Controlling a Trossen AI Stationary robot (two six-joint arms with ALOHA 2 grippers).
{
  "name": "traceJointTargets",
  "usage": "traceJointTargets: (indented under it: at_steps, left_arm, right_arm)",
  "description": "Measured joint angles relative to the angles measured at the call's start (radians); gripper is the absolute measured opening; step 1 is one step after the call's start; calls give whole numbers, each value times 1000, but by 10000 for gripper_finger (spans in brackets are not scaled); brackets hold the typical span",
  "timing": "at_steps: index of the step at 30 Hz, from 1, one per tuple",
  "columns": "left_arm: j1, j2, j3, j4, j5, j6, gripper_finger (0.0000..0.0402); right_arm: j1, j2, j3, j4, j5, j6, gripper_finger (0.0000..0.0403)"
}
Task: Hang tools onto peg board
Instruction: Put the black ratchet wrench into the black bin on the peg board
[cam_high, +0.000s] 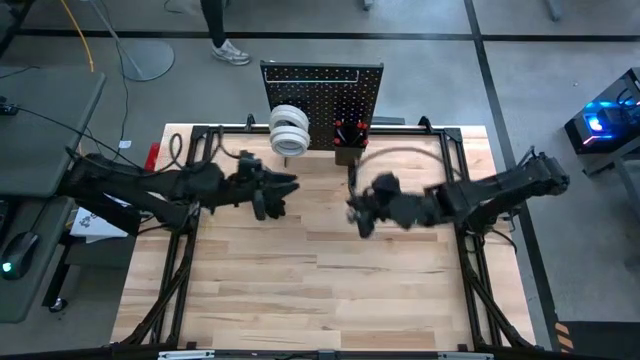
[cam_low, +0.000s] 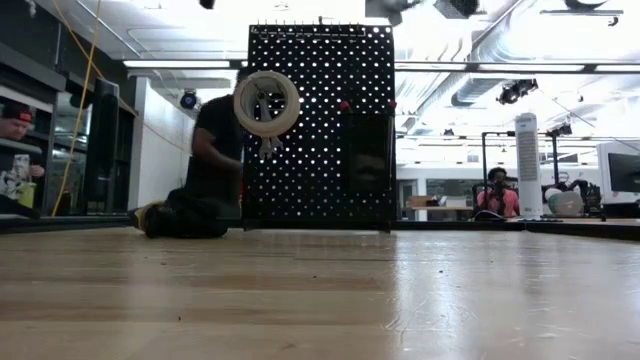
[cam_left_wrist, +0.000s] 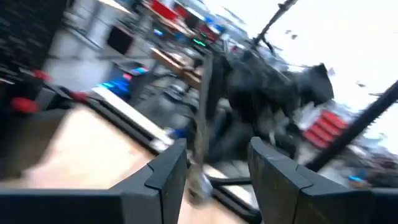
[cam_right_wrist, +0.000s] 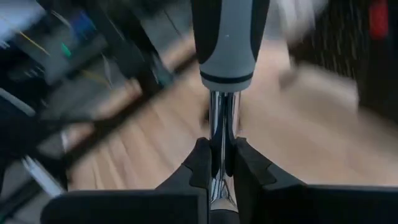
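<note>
Right wrist view shows the right gripper (cam_right_wrist: 216, 163) with its jaws clenched on the bright metal shaft of a screwdriver (cam_right_wrist: 227, 43), whose grey and black handle stands out just ahead of the fingertips (cam_right_wrist: 200, 163). From overhead, that right gripper (cam_high: 362, 212) sits above the middle of the wooden desk (cam_high: 320, 290), and the peg board (cam_high: 322, 100) stands upright at the desk's far edge, beyond the jaws. White tape rolls (cam_high: 289, 128) hang on the board's front, ahead of the left gripper (cam_high: 272, 190), while red-handled tools (cam_high: 351, 131) stick up from the small black bin (cam_high: 350, 150) on the board, just beyond the right gripper. Across from it, the left gripper hovers over the desk, and the left wrist view shows its jaws released, fingers (cam_left_wrist: 163, 177) standing apart with nothing between them, facing the other arm. At desk height the peg board (cam_low: 320, 125) shows the tape rolls (cam_low: 266, 103) hanging high on it, with people (cam_low: 200, 170) in the room behind.
</note>
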Motion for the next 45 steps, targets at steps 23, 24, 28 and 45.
traceJointTargets:
  at_steps: [23,24,28,45]
  left_arm:
    - [81,163,0,425,276,-66,200]
    - [81,162,0,424,297,-51,200]
    - [76,163,0,399,344,7,200]
    - [80,201,0,343,425,94,200]
  right_arm:
    - [-146,225,243,337,-451,-364,20]
    - [-150,225,243,322,-464,-352,19]
    - [-164,223,243,325,-520,-339,16]
    - [-192,267,243,323,-737,-212,16]
